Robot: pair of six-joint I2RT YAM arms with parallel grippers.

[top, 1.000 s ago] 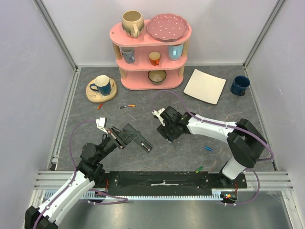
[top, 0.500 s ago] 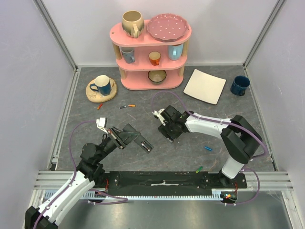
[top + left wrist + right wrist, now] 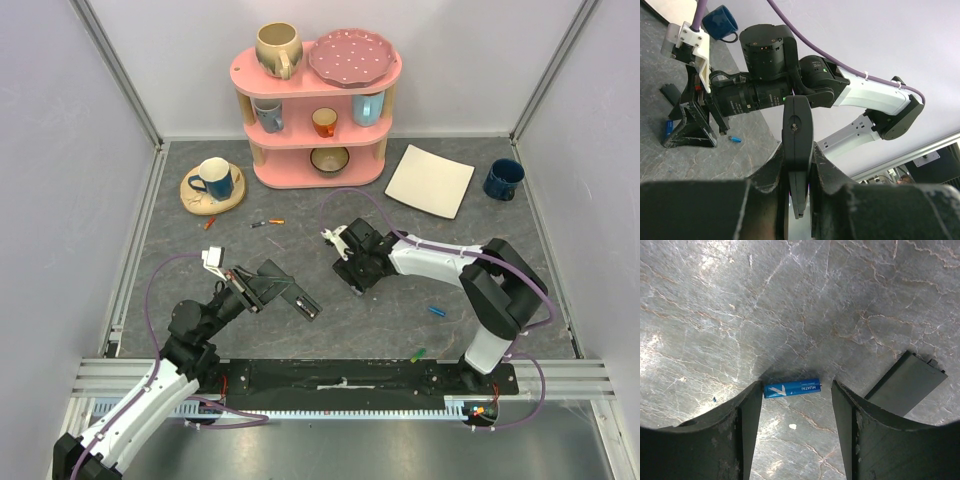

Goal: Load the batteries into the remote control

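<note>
The remote control (image 3: 300, 298) is a slim black bar raised off the table, and my left gripper (image 3: 262, 285) is shut on it. In the left wrist view the remote control (image 3: 797, 145) stands edge-on between the fingers. My right gripper (image 3: 353, 272) is down at the table in the middle, open. In the right wrist view its fingers straddle a blue battery (image 3: 791, 388) lying flat; the left fingertip (image 3: 752, 400) touches one end and the right one stands apart. More batteries lie loose: blue (image 3: 437, 310), green (image 3: 417, 354), orange (image 3: 268, 223).
A flat black piece (image 3: 905, 382) lies just right of the right gripper. A pink shelf (image 3: 317, 110) with cups stands at the back. A cream plate (image 3: 430, 180) and a dark blue mug (image 3: 503, 180) are at back right, a blue mug on a coaster (image 3: 213, 180) at back left.
The right gripper's jaws have narrowed a little around the blue battery and its arm has shifted slightly. The left arm and the remote control have not moved.
</note>
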